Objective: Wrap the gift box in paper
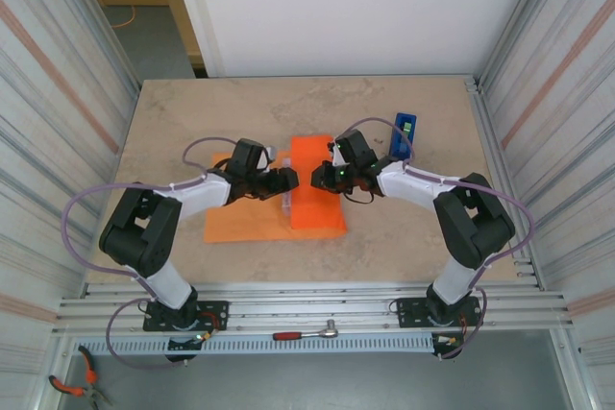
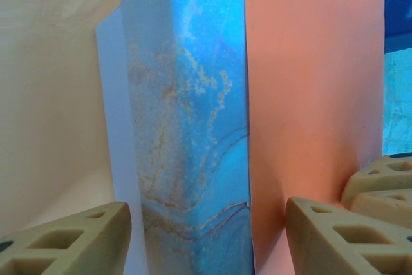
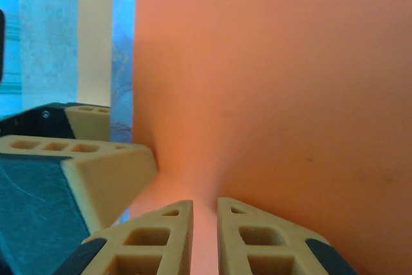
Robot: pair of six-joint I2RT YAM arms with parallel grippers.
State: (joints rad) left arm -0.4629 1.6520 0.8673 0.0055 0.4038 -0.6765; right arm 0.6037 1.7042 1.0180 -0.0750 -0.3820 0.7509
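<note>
The wrap is partly made. In the top view the paper (image 1: 317,189) lies at the middle of the table (image 1: 192,112). Its right part is folded up and over into a raised orange slab, while a flat flap of the sheet runs out toward 8 o'clock. The gift box (image 2: 187,127) sits under that fold. The left wrist view shows one patterned side face of it bare, with the orange sheet's edge just at its 3 o'clock side. So one side is covered, and the box is not yet closed in.

The right gripper (image 3: 205,214) has its jaws nipped together on a ridge of the paper, at about 3 o'clock of the fold. The left gripper (image 2: 206,236) faces it from 9 o'clock with its jaws apart, the box's bare side and the paper's edge between them. It seems to touch neither, though so close a view makes this hard to judge.

What is left, as I judge it, is to bring the flat flap over, fold in the ends and fasten them. The tape dispenser (image 1: 405,128) stands at 2 o'clock of the fold, well apart from it.
</note>
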